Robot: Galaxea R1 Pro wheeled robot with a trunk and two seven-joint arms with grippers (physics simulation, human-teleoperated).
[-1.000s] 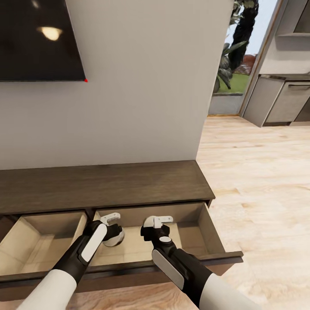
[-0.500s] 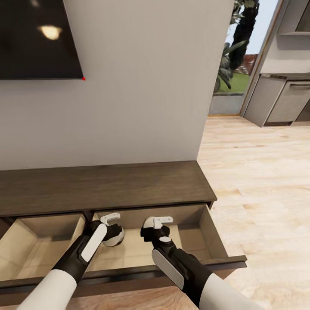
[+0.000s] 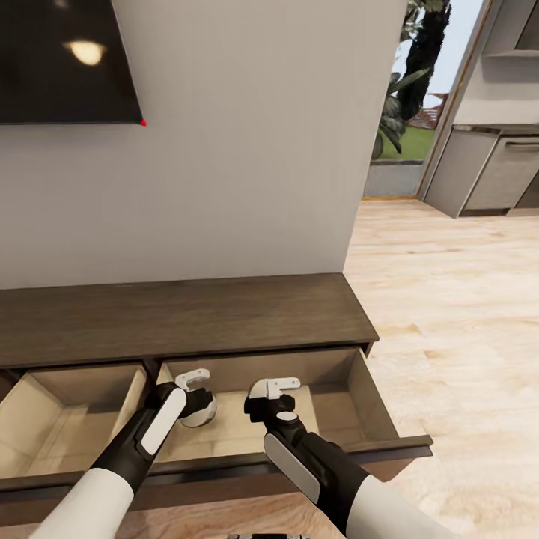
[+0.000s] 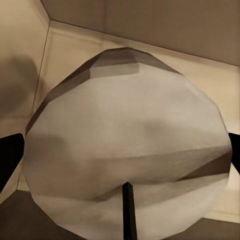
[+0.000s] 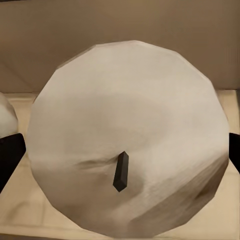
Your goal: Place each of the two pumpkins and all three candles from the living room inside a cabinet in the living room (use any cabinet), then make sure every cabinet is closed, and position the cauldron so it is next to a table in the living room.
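Note:
The cabinet [image 3: 187, 318] is a long dark-brown unit against the wall, with two drawers pulled open. Both my grippers hang over the right drawer [image 3: 372, 400]. My left gripper [image 3: 196, 395] is shut on an off-white candle [image 3: 202, 412] near that drawer's left end. My right gripper [image 3: 271, 389] is shut on a second candle [image 3: 258, 388] over its middle. In the left wrist view the candle top [image 4: 125, 145] and its wick sit between the dark fingertips [image 4: 7, 157]. The right wrist view shows its candle [image 5: 125, 135] the same way, with the other candle [image 5: 4, 117] at the picture's edge.
The left drawer [image 3: 26, 408] is open with a pale wood interior. A black TV [image 3: 60, 60] hangs on the wall above the cabinet. To the right, wood floor [image 3: 464, 314] runs toward grey kitchen units [image 3: 494, 176] and a window with plants [image 3: 408, 82].
The whole view has shifted slightly, so the TV and cabinet top sit a little higher in the picture. Both arms keep the same pose over the drawer, each still holding its candle.

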